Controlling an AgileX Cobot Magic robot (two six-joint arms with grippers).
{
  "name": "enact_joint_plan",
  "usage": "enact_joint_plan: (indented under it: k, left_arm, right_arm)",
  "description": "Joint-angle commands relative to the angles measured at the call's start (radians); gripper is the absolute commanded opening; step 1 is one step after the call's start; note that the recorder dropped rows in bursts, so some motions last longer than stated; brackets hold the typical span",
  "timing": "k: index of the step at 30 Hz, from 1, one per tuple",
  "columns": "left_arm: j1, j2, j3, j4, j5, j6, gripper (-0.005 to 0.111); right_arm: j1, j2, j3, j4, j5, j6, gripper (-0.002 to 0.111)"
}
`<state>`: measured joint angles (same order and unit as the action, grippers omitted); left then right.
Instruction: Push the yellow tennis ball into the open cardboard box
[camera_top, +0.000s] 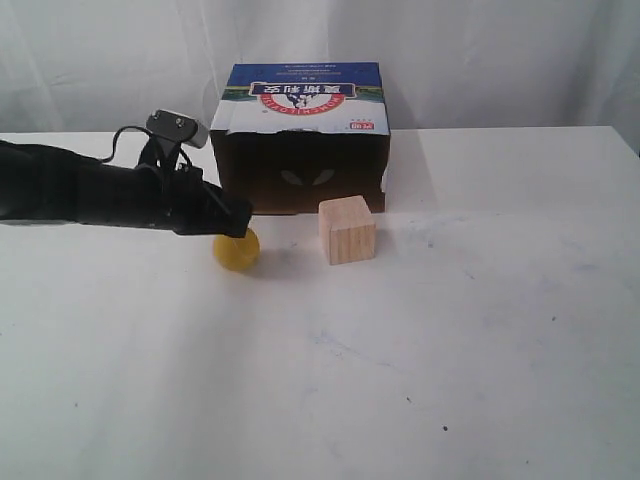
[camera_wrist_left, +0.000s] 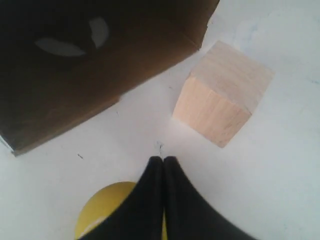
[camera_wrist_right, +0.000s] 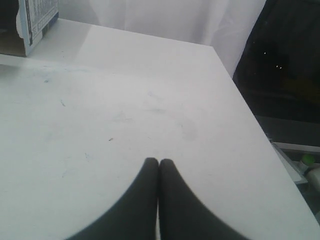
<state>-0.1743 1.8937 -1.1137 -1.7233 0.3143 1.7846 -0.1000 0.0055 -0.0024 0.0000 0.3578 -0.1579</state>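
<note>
The yellow tennis ball (camera_top: 237, 250) rests on the white table just in front of the open cardboard box (camera_top: 300, 135), slightly left of its dark opening. My left gripper (camera_top: 238, 222) is shut, empty, and sits right above the ball, seeming to touch its top. In the left wrist view the ball (camera_wrist_left: 100, 210) shows partly under the closed left gripper (camera_wrist_left: 163, 160), with the box's dark interior (camera_wrist_left: 75, 65) ahead. My right gripper (camera_wrist_right: 158, 162) is shut over bare table; it does not show in the exterior view.
A pale wooden cube (camera_top: 347, 229) (camera_wrist_left: 222, 97) stands right of the ball, near the box's front right corner. In the right wrist view the table edge (camera_wrist_right: 250, 110) runs close by, and a corner of the box (camera_wrist_right: 30, 25) shows far off.
</note>
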Motion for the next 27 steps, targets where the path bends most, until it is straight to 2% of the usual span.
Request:
enact_joint_plan:
  k: [1, 5, 7, 12, 19, 27]
  left_arm:
    - [0.003, -0.068, 0.001, -0.021, -0.025, -0.047, 0.0]
    - [0.003, -0.082, 0.011, -0.021, -0.251, -0.137, 0.0]
    - [0.003, -0.054, 0.017, -0.021, -0.29, -0.114, 0.0]
    - [0.003, 0.083, -0.014, -0.021, -0.152, -0.084, 0.0]
    - [0.003, 0.086, -0.016, -0.021, 0.004, -0.082, 0.0]
    - [0.003, 0.086, -0.019, -0.021, 0.053, -0.068, 0.0]
  right_arm:
    - [0.001, -0.005, 0.002, 0.0, -0.014, 0.004, 0.0]
    - [0.001, -0.005, 0.002, 0.0, -0.014, 0.004, 0.0]
    - [0.001, -0.005, 0.002, 0.0, -0.014, 0.004, 0.0]
    - [0.001, -0.005, 0.002, 0.0, -0.014, 0.004, 0.0]
    - [0.001, -0.005, 0.002, 0.0, -0.014, 0.004, 0.0]
    - [0.001, -0.005, 0.002, 0.0, -0.014, 0.004, 0.0]
